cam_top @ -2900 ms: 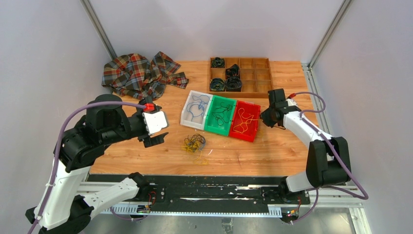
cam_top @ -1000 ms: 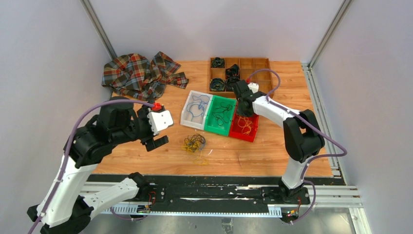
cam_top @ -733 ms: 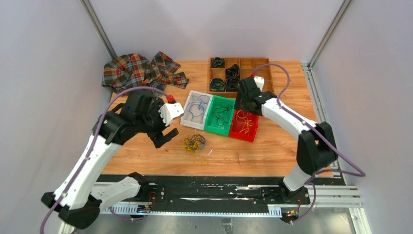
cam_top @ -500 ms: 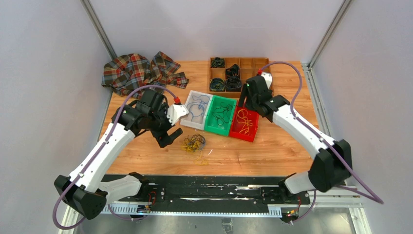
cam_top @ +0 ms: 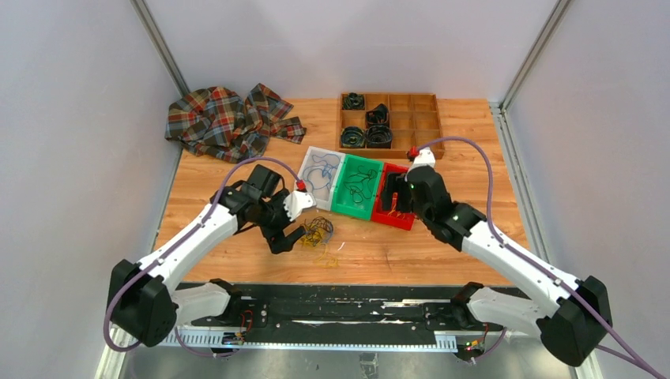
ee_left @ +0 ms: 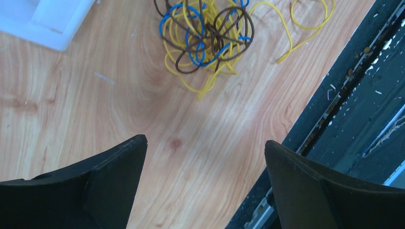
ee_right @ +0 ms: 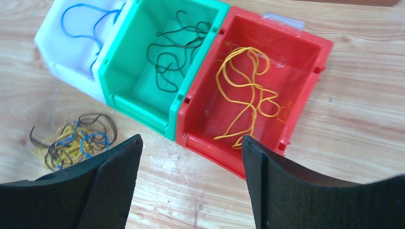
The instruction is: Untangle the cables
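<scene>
On the counter (ee_left: 71, 119), at three o'clock from the wide-open, empty left pincer (ee_left: 204, 143), lie the cables (ee_left: 205, 38); this arm is nearer.

I'm running this from a robotics lab cell: plain pale panels (cam_top: 332, 39) and aluminium posts (cam_top: 162, 47) box in a wooden bench (cam_top: 379, 253). A black mounting rail (cam_top: 355, 308) runs along 6 o'clock. A compartmented wooden tray (cam_top: 419, 122) sits at 12 o'clock.

cables (cam_top: 316, 230) on open table (cam_top: 466, 134), bins (cam_top: 353, 210) just behind
</scene>
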{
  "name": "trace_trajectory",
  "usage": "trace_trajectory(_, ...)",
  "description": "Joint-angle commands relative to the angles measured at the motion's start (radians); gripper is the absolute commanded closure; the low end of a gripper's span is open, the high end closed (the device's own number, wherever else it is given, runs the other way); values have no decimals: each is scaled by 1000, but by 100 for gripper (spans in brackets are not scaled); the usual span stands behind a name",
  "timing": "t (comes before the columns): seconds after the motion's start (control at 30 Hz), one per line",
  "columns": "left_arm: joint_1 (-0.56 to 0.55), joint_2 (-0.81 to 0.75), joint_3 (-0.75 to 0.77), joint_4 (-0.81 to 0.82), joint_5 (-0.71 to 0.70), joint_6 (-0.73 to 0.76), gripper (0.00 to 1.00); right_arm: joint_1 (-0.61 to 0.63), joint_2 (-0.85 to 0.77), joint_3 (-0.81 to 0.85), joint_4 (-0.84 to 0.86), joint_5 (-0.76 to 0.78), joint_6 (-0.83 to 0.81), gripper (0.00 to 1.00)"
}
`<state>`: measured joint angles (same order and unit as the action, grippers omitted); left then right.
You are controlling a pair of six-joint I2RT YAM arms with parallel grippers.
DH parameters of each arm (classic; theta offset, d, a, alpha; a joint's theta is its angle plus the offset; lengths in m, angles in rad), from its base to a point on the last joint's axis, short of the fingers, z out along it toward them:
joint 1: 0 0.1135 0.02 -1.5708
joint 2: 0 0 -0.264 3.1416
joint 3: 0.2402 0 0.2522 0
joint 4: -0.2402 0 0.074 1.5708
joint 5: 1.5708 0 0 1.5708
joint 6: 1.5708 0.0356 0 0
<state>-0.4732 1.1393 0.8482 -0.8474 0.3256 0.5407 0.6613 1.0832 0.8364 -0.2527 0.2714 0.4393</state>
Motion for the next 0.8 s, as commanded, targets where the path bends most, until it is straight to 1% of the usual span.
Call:
trace_trajectory(0.0, 4, 73, -2, 104, 106, 46, 2, 44, -86, -120, 209, -46, -82, 24)
trace_trajectory(0.07, 4, 105, -5, 125, 118, 57, 2, 50, -97, -126, 214, -51, -86, 23)
trace_trajectory(0.1, 4, 117, -9, 132, 128, 76, 0, 56, -99, -127, 214, -52, -97, 23)
trace_trajectory(0.23, 4, 150, -41, 139, 171, 197, 7, 72, -107, -135, 229, -64, -134, 23)
trace_trajectory(0.33, 4, 150, -67, 155, 181, 257, 20, 79, -115, -146, 254, -72, -141, 27)
trace_trajectory(0.4, 4, 147, -79, 178, 184, 253, 32, 82, -118, -153, 277, -79, -147, 34)
trace_trajectory(0.43, 4, 146, -83, 185, 192, 255, 37, 85, -118, -155, 288, -84, -150, 39)
trace_trajectory(0.47, 4, 146, -88, 196, 199, 252, 41, 87, -118, -157, 300, -90, -151, 42)
trace_trajectory(0.57, 4, 150, -100, 230, 214, 248, 50, 94, -107, -148, 309, -101, -152, 48)
trace_trajectory(0.7, 4, 140, -126, 286, 225, 258, 59, 120, -89, -142, 309, -98, -168, 51)
trace_trajectory(0.77, 4, 137, -140, 331, 222, 256, 62, 135, -82, -139, 308, -97, -173, 52)
